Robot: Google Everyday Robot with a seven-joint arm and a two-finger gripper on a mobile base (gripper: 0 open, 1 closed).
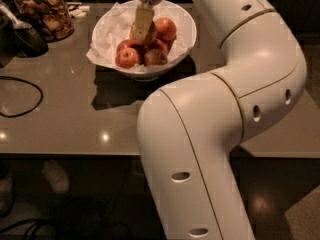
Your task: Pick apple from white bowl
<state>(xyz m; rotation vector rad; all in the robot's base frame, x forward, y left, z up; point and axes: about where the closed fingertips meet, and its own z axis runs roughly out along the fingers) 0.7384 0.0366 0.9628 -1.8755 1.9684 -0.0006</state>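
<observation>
The white bowl [186, 22], lined with crumpled white paper, stands at the back of the grey table. It holds several apples. My gripper [142, 26] reaches down from the top of the view into the bowl's middle. It grips a reddish apple [148, 35] that it is lifting off the pile and that is partly hidden behind the gripper. Other apples lie to the right [166, 28], the front left [127, 57] and the front [155, 57].
A glass jar of brown snacks [44, 11] stands at the back left beside a dark object [20, 34]. A black cable [22, 98] loops on the table's left. My white arm [225, 109] fills the right and the foreground. The table's front edge [75, 154] runs across the view.
</observation>
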